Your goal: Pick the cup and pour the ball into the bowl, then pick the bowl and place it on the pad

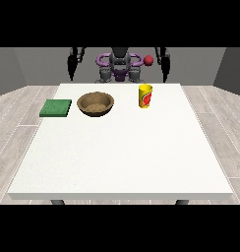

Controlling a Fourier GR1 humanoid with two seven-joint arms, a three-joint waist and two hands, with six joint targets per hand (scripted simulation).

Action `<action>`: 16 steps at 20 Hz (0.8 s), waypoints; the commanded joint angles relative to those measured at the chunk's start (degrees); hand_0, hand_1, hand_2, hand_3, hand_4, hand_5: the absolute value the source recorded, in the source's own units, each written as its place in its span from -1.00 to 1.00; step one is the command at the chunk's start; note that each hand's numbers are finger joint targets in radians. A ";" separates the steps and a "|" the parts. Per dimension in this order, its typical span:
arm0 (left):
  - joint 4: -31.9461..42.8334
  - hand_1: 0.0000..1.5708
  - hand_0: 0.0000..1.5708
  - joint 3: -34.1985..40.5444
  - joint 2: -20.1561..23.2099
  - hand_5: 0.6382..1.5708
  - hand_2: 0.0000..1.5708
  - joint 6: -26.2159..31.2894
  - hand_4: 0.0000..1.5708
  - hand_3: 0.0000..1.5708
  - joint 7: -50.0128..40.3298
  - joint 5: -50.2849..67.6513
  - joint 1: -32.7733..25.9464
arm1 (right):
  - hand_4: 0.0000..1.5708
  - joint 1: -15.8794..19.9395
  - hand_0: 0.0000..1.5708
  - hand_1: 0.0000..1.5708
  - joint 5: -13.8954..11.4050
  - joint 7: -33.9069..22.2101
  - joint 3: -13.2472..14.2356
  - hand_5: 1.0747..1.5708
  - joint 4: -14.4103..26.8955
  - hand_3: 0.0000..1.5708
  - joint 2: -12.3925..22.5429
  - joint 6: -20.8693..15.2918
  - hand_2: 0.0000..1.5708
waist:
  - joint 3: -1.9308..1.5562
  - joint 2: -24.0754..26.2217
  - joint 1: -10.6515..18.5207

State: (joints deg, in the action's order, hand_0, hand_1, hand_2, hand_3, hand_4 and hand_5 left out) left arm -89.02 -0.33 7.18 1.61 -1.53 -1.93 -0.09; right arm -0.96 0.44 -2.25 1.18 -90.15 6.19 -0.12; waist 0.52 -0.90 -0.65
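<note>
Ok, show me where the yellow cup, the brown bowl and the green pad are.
yellow cup (145, 97), front view, on its side wall.
brown bowl (81, 104), front view, on its left rim.
green pad (55, 108), front view, on the middle of its top face.

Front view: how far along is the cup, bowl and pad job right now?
Nothing looks done yet. The yellow cup stands upright on the table, apart from the brown bowl, which is beside the green pad, not on it. Neither hand holds anything: the hand at the view's left and the hand at the view's right hang behind the table's far edge. Pouring and placing remain.
</note>
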 commanded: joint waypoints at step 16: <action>-22.43 -1.00 -1.00 -4.79 -6.92 0.96 -1.00 -4.47 -1.00 -1.00 -17.29 7.32 -14.07 | -0.34 -16.21 -1.00 -1.00 11.67 -17.88 -1.70 0.99 -24.09 -1.00 -2.52 1.92 -1.00 | -0.53 26.52 -1.21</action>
State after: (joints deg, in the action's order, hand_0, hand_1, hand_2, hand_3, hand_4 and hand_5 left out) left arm -106.88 -3.40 1.60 -0.67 -16.10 6.44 -10.51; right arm -11.15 9.70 -17.91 -0.06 -107.77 3.31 0.29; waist 0.02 24.22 -0.36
